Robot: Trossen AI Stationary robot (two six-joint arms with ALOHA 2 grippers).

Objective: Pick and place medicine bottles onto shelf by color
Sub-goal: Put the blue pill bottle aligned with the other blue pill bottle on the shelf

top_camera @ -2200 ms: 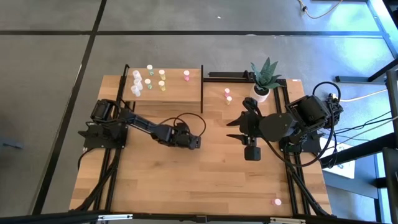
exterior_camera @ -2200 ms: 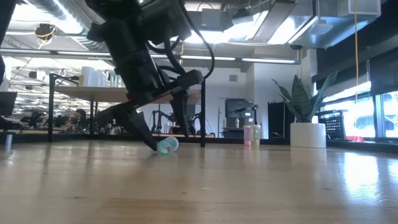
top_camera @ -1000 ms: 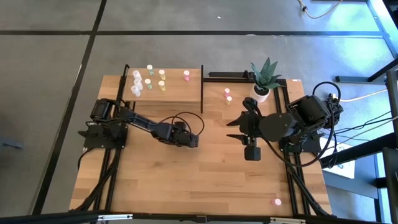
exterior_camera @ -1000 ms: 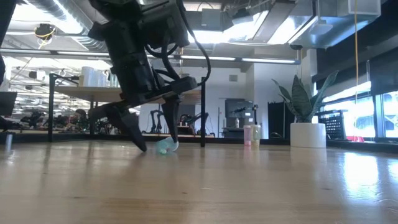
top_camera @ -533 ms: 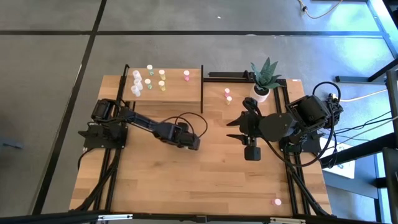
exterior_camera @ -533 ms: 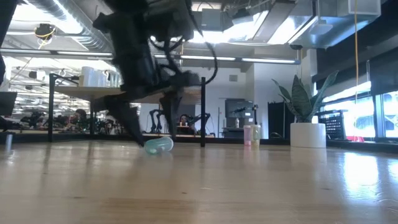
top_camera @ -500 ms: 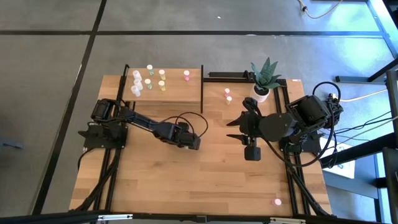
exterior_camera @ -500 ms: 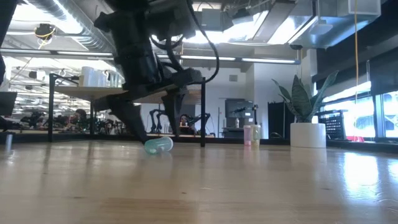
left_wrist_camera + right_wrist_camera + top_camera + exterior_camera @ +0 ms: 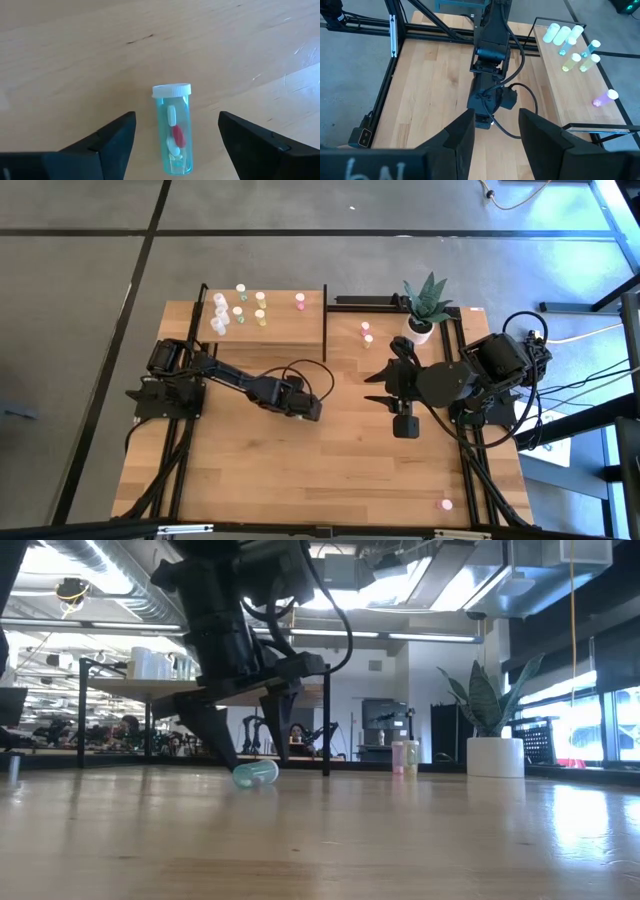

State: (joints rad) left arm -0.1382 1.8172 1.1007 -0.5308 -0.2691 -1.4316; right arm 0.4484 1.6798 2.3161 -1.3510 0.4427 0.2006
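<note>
A teal medicine bottle with a white cap lies on its side on the table's middle; it also shows in the low view. My left gripper hangs open just above it, pointing steeply down, one finger on either side, not touching. In the high view this gripper hides the bottle. My right gripper waits open and high over the table's right half, holding nothing. The shelf at the far left carries several upright bottles with white tops and green, yellow and pink bodies.
Two small bottles stand on the table right of the shelf. A pink one stands near the front right corner. A white plant pot is at the far right. Thin black posts frame the shelf.
My left gripper has shifted a little over the table and rolled about its own pointing line, staying open. The teal bottle has shifted and turned a little toward the table's left, still lying on its side.
</note>
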